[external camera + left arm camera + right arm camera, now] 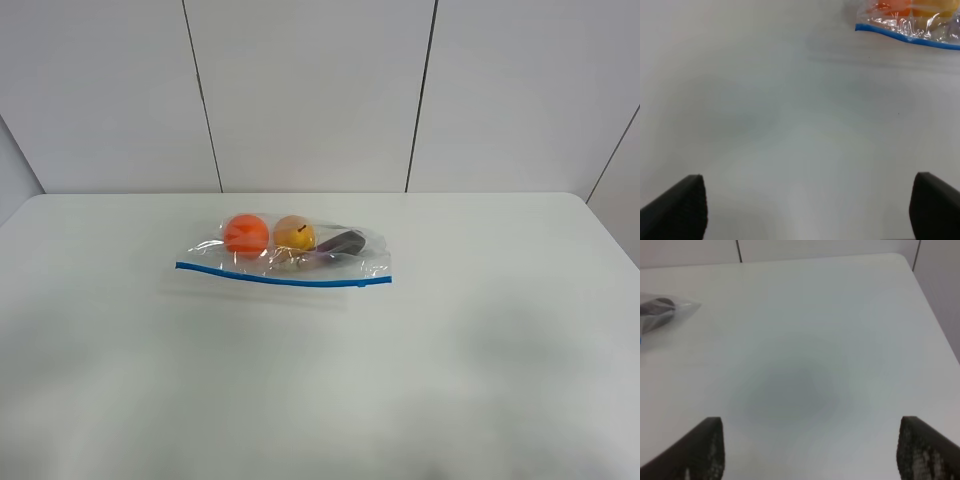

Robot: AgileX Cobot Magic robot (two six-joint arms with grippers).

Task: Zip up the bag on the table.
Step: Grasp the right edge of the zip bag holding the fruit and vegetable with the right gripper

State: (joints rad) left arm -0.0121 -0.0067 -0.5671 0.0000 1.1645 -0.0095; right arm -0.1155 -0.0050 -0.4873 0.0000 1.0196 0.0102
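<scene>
The clear bag (pixel 290 252) lies on the white table (pixel 480 330), a little behind its middle. Its blue zip strip (pixel 285 278) runs along the near long edge. An orange ball (pixel 246 234), a yellow-orange fruit (pixel 294 233) and a dark purple eggplant (pixel 344 242) show through it. The left wrist view shows one corner of the bag (pixel 910 25) far ahead of my open, empty left gripper (pixel 807 207). The right wrist view shows the bag's eggplant end (pixel 662 310) off to one side of my open, empty right gripper (pixel 812 450). Neither gripper shows in the exterior view.
A pale panelled wall (pixel 320 90) stands behind the table's back edge. The table's rounded far right corner (pixel 905 257) shows in the right wrist view. Soft shadows of the arms lie on the near part of the table.
</scene>
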